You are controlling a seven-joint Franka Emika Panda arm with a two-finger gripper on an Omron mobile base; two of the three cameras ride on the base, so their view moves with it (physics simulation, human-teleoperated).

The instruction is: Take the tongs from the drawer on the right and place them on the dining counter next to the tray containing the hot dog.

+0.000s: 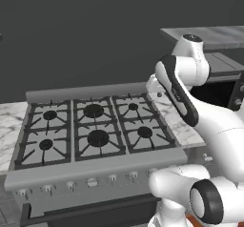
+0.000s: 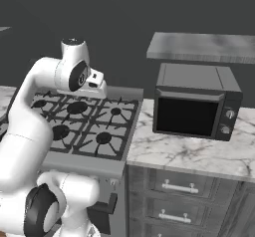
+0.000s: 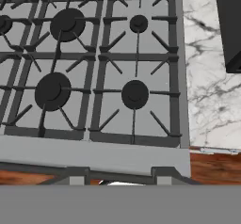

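My gripper (image 3: 121,180) hangs above the front edge of the stove and points down at it. Its two fingertips (image 3: 77,180) stand apart with nothing between them, so it is open. In the right base view the white hand (image 2: 97,84) hovers over the cooktop's back half. Shut drawers (image 2: 174,186) with metal handles sit under the marble wall counter (image 2: 184,151), right of the stove. The tongs are hidden. The dining counter, the tray and the hot dog are out of view.
A grey gas stove (image 1: 95,130) with several burners spreads below the arm, with knobs along its front. A black microwave (image 2: 196,101) stands on the wall counter to the right. Brown wooden floor (image 3: 216,169) lies in front of the stove.
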